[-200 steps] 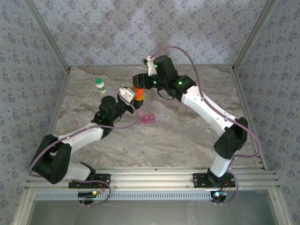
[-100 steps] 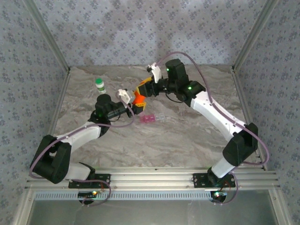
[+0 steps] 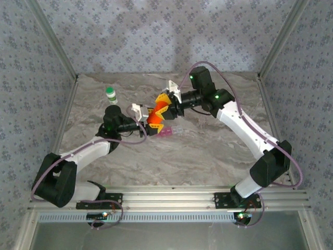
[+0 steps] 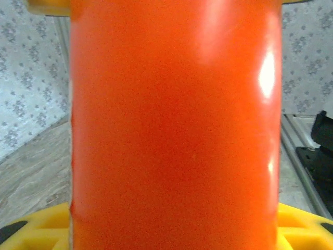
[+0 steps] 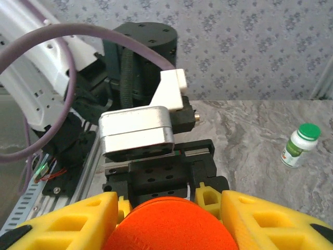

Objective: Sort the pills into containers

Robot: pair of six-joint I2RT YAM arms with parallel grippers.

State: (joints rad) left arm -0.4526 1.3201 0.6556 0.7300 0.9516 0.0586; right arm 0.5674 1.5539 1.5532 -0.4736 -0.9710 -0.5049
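An orange pill bottle point(image 3: 154, 119) is held off the table between both arms, above the pink end of the pill box container point(image 3: 167, 132), whose clear end point(image 3: 180, 129) lies to the right. My left gripper point(image 3: 150, 125) is shut on the bottle's body, which is the orange surface point(image 4: 171, 125) in the left wrist view. My right gripper point(image 3: 162, 108) comes in from the upper right; its yellow fingers point(image 5: 67, 221) press on both sides of the bottle's orange cap point(image 5: 169, 226). No pills are visible.
A white bottle with a green cap point(image 3: 111, 94) stands at the back left of the marble table point(image 3: 208, 156), also in the right wrist view as the white bottle point(image 5: 297, 144). Wallpapered walls point(image 3: 156, 36) enclose the table on three sides.
My right arm moved toward the front of the table onto the orange bottle and its jaws narrowed around the cap. The left gripper shifted slightly toward the pill box with the bottle.
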